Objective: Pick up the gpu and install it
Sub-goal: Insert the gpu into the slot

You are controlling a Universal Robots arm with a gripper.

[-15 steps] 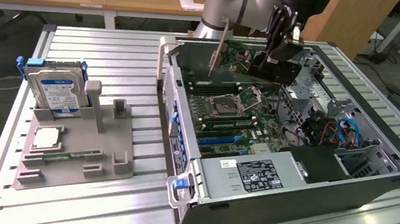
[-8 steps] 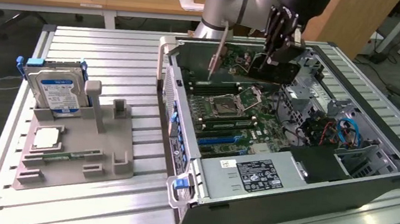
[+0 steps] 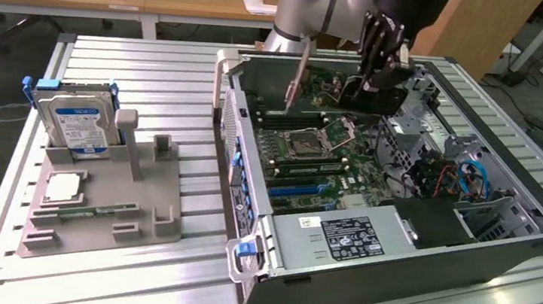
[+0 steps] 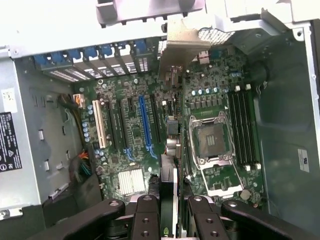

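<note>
While the pincer (image 3: pixel 379 76) is clamped narrowly on the gpu (image 3: pixel 378 99), the card hangs inside the open computer case (image 3: pixel 504 244), over the far end of the motherboard (image 3: pixel 320 168). In the wrist view the pincer (image 4: pixel 171 200) has the black card (image 4: pixel 169 175) edge-on between its fingers (image 4: pixel 147 210). The card's metal bracket (image 3: pixel 296 79) slants down beside the case's rear wall, near the row of slot openings (image 4: pixel 100 55). Whether the card's lower edge touches a slot cannot be told.

The case lies on its side on the slatted table (image 3: pixel 159 72) with its side panel off. Inside it, the motherboard carries an open processor socket (image 4: pixel 210 140), memory slots (image 4: pixel 242 130) next to the socket, and a blue expansion slot (image 4: pixel 145 125) and a white one (image 4: pixel 100 125). A grey power supply (image 3: pixel 344 235) with a black label fills the case's near corner. Blue cables (image 3: pixel 476 181) curl in the bay at the case's side toward the exterior view's right.

Beside the case, toward the exterior view's left, sits a grey holder tray (image 3: pixel 144 207). A hard drive (image 3: pixel 77 124) with a blue-white label stands upright in the tray, a square processor chip (image 3: pixel 64 188) lies flat in a recess, and a narrow green memory stick (image 3: pixel 93 213) lies in a groove just beside the chip.
</note>
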